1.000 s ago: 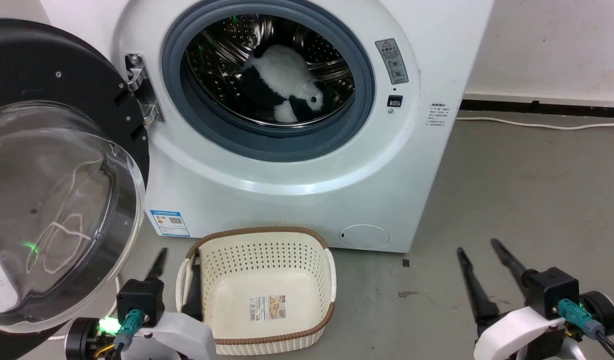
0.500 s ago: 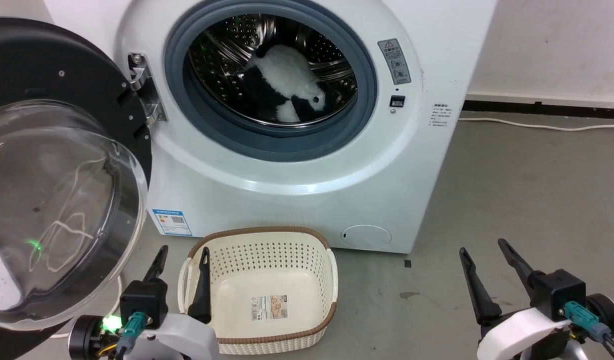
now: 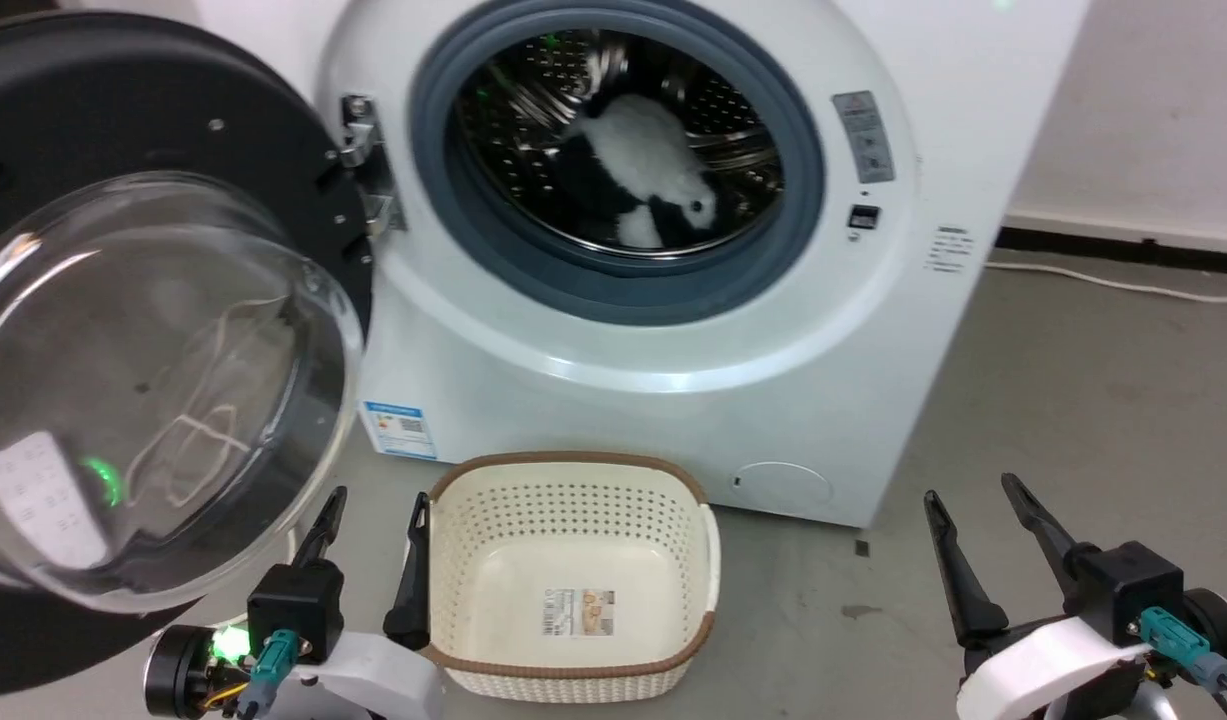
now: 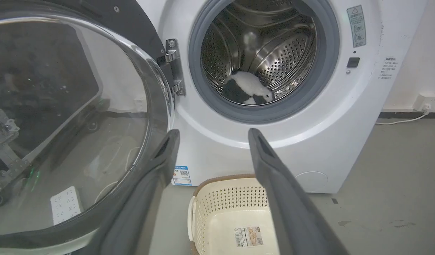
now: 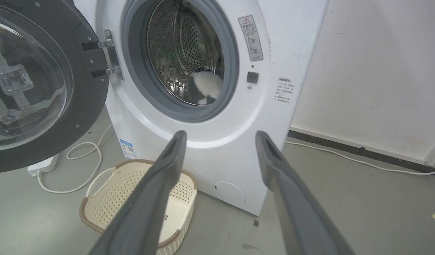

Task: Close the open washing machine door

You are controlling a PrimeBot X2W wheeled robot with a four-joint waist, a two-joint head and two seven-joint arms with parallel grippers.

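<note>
Status: washing machine door (image 3: 163,330) swung out, left of the washing machine (image 3: 673,400) front.
left tool (image 3: 380,495) and right tool (image 3: 970,487) both spread wide, holding nothing.

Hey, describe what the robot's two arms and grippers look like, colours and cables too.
The left gripper and right gripper each have two long tapering dark fingers on a black block. Behind sits a white rounded shell with a teal connector. A green light glows by the left wrist.
</note>
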